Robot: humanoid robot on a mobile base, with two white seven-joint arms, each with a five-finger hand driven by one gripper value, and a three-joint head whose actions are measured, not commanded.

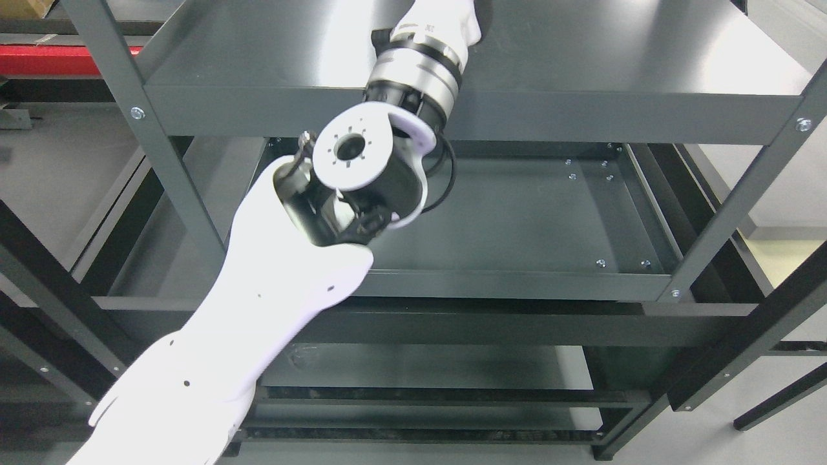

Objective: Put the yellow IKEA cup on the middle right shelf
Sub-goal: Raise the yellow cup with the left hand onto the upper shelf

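We observed the left arm [258, 310] entering from the lower left, rising through a black elbow joint [352, 187] and a silver wrist collar [413, 71] toward the top edge of the head view. The left hand [446, 19] reached the frame edge over the upper shelf; only its white base showed, so we could not tell how far it was open or whether it held anything. We could not locate the yellow cup anywhere in the view.

Outward from the hand, the upper shelf [581, 64] of the dark grey metal rack presented a flat bare surface, with its front lip [581, 116] running across the frame just below the wrist collar. The shelf below [517, 213] formed a shallow tray with raised rims; we saw only screw heads [601, 263] on its floor. The elbow joint hung in front of this tray's left part, leaving its right part unobstructed. A lower shelf [420, 365] showed beneath the tray's front rim [517, 284].

The rack's uprights [155, 129] and [743, 206] bounded the opening at left and right. Grey floor [52, 168] lay to the left of the rack, and a black diagonal frame member [762, 323] crossed at the lower right.
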